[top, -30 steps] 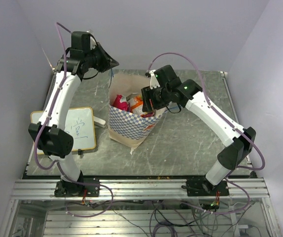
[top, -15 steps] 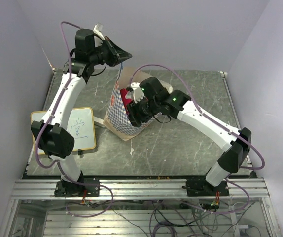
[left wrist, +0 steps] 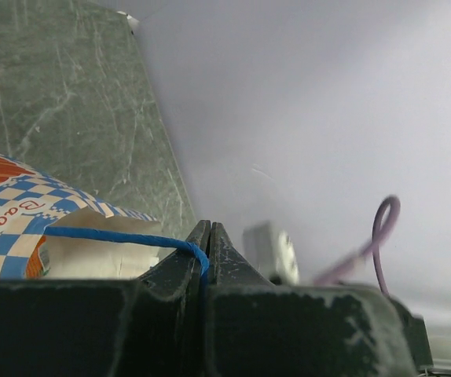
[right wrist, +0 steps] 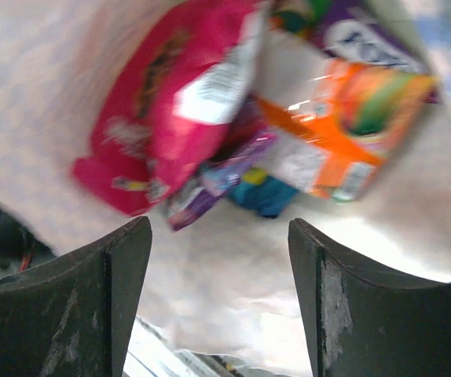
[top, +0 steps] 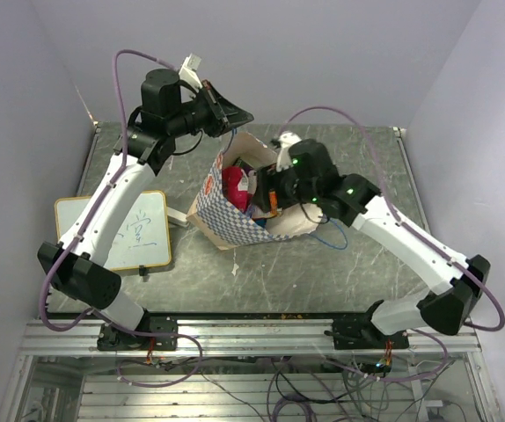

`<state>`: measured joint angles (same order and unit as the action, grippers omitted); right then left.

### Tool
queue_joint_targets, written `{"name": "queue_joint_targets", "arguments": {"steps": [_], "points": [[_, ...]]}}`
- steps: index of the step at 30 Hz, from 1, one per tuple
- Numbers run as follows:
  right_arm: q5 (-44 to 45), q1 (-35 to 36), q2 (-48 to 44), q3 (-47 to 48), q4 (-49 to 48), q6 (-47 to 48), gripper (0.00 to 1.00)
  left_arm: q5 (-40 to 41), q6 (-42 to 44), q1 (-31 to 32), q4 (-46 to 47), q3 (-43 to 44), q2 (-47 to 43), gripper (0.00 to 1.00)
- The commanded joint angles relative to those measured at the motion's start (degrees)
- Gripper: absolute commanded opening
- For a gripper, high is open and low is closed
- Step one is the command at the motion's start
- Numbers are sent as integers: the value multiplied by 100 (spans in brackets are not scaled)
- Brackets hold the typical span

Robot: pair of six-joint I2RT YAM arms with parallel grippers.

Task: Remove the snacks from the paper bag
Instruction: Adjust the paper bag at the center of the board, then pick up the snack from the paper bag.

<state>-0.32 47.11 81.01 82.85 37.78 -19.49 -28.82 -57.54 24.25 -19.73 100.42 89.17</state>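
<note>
Clamping its blue cord handle [left wrist: 115, 237], left jaws tipped the checked paper bag [top: 222, 209]; right jaws (spread, empty) now face foil snacks [right wrist: 170, 110].

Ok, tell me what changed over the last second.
The left tool, shut on the blue cord handle throughout, moved rightward and tipped the paper bag so that its mouth now faces right. The right tool swung round to that mouth and now stands open before the snacks, gripping none. The white board stayed put.
</note>
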Motion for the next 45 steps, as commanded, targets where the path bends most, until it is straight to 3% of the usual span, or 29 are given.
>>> {"name": "queue_joint_targets", "arguments": {"steps": [1,5,10,15,22,32,34,41,45], "points": [[-95,-936,-200,-381,-479,-544,71,116,-69,18,959,39,-427,7],[-864,-1169,-13,-404,-890,-781,71,98,-117,22,939,33,-408,7],[-934,-1047,238,-388,-1259,-1223,76,6,-174,35,932,109,-320,7],[72,-407,568,-101,-1336,-1323,86,-62,-220,44,937,183,-265,7],[1340,195,1335,719,-576,-1467,87,-133,-275,97,1035,195,-224,7],[1489,318,1559,837,-483,-1571,64,-177,-331,115,1194,94,-229,7],[1491,332,1637,913,-422,-1532,54,-177,-307,115,1175,115,-217,7],[1684,334,1494,1264,-355,-1285,2,-52,-81,115,787,199,-224,7],[2079,325,1241,1365,-418,-1168,0,52,14,106,638,247,-233,7]]}}
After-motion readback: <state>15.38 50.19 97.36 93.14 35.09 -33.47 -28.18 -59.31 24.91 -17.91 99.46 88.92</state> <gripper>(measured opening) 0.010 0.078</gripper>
